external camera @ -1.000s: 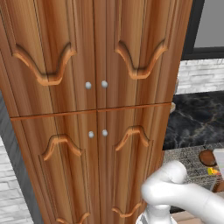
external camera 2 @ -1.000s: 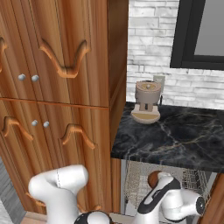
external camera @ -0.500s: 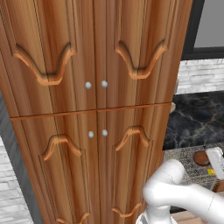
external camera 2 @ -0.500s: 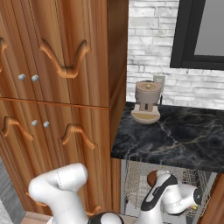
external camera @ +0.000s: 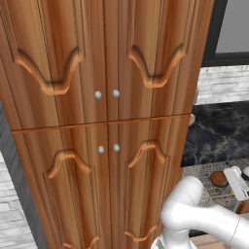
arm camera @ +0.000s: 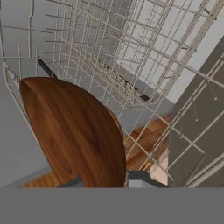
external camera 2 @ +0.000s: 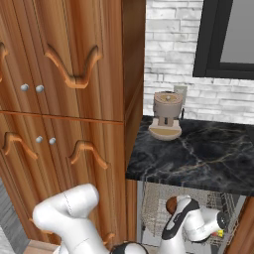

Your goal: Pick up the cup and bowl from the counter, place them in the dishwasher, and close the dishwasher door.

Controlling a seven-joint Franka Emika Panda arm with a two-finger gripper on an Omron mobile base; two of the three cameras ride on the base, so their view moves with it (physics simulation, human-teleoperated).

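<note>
The tool (arm camera: pixel 103 181) holds the bowl (arm camera: pixel 74 131) by its rim, above the wire rack (arm camera: pixel 144 52) of the dishwasher (external camera 2: pixel 198 208), under the black bench (external camera 2: pixel 198 154).

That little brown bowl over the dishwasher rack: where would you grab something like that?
Probably by its thin rim, coming at the edge with one finger inside and one outside. The bowl is shallow and wide, so the rim is its only narrow part. The gripper seems to hold it that way, above the rack.
</note>
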